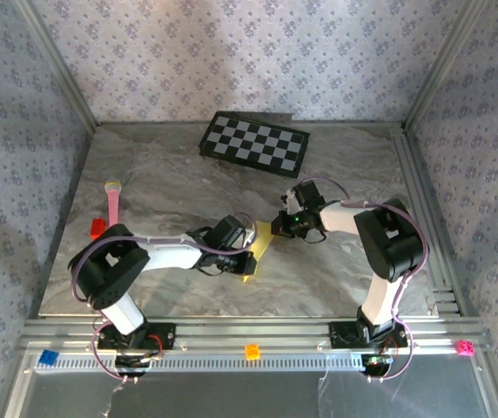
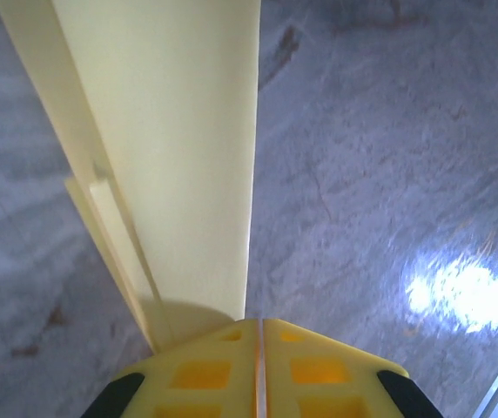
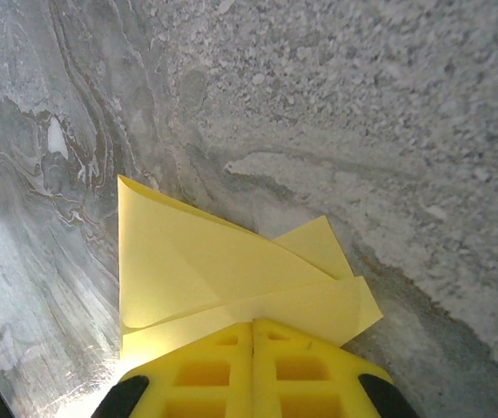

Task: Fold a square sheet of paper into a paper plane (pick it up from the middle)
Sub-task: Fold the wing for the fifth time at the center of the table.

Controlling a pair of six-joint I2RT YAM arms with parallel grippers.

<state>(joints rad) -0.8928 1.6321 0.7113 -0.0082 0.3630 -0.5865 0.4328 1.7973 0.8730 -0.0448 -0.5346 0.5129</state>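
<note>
The square sheet of paper point(image 1: 261, 246) is yellow and folded into layered flaps, lying mid-table between my two grippers. In the right wrist view the paper point(image 3: 197, 270) spreads as overlapping triangular flaps on the marble, and a crease runs crosswise just beyond the tips of my right gripper point(image 3: 252, 324), whose jaws are pressed together on its near edge. In the left wrist view the paper point(image 2: 179, 157) stretches away as a long narrow folded strip, its layered edges showing on the left. My left gripper point(image 2: 260, 322) is closed to a thin slit at the strip's near end. From above, the left gripper point(image 1: 245, 259) and right gripper point(image 1: 281, 228) meet at the paper.
A black-and-white checkerboard point(image 1: 255, 144) lies at the back of the table. At the left are a pink stick point(image 1: 111, 202) and a red block point(image 1: 98, 228). Small blue point(image 1: 49, 356), orange point(image 1: 252, 351) and pink point(image 1: 466, 347) blocks sit on the front rail.
</note>
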